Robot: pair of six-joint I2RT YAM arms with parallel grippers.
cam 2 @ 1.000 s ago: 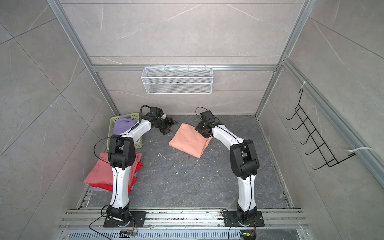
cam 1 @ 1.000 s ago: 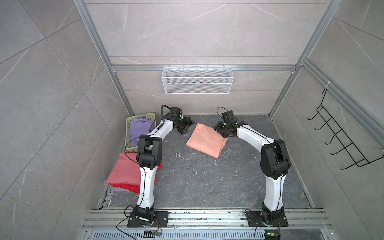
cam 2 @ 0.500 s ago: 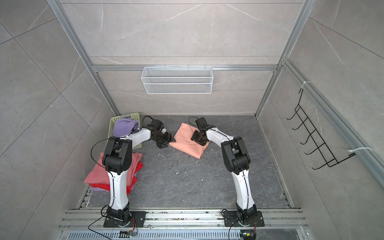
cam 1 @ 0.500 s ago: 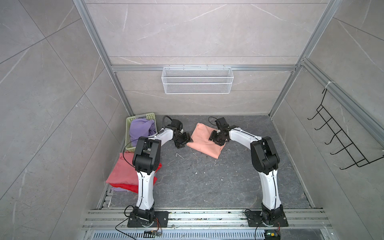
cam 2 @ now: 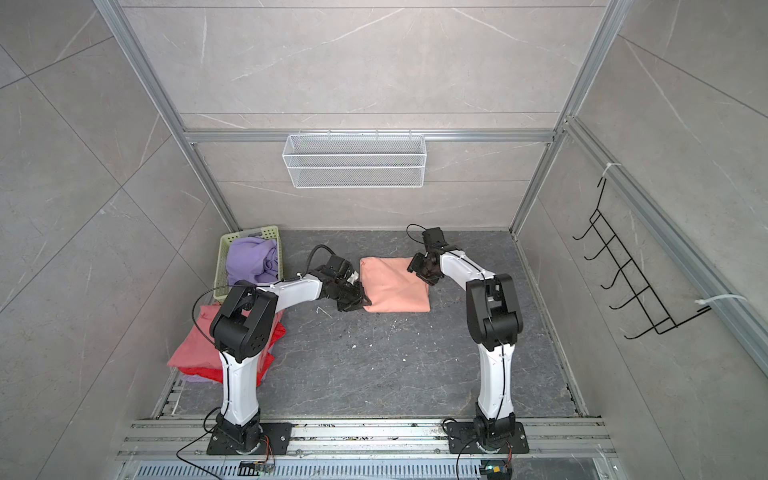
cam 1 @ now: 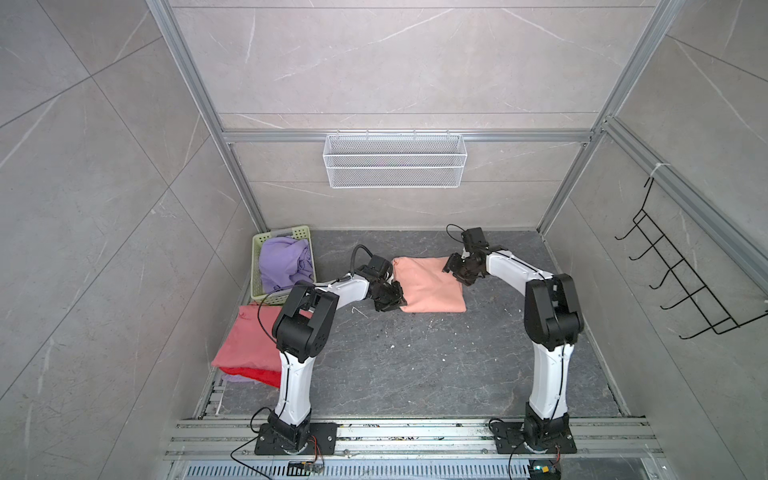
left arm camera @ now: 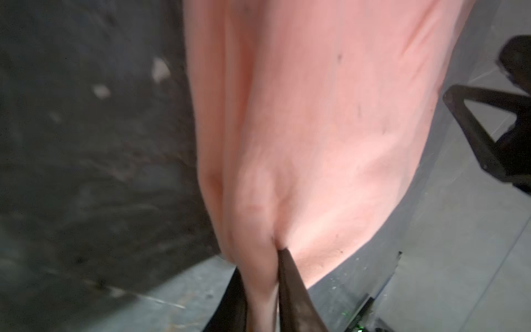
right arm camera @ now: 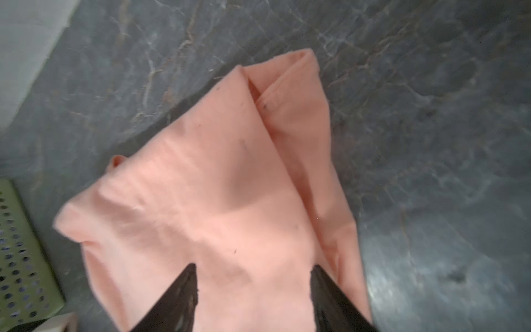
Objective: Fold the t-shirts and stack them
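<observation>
Left wrist view: left gripper (left arm camera: 260, 261) jaws pinching fold of peach tee (left arm camera: 316, 115); right wrist view: right gripper (right arm camera: 253, 266) jaws spread over it.

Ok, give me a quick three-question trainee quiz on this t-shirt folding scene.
1. True or false: the left claw is shut on the peach t-shirt.
2. Which colour tops the stack of folded t-shirts? A dusty rose, B lavender, C white.
3. Fill in: the crumpled lavender t-shirt lies in the pale green ____.
Key: 1 true; 2 A; 3 basket.
</observation>
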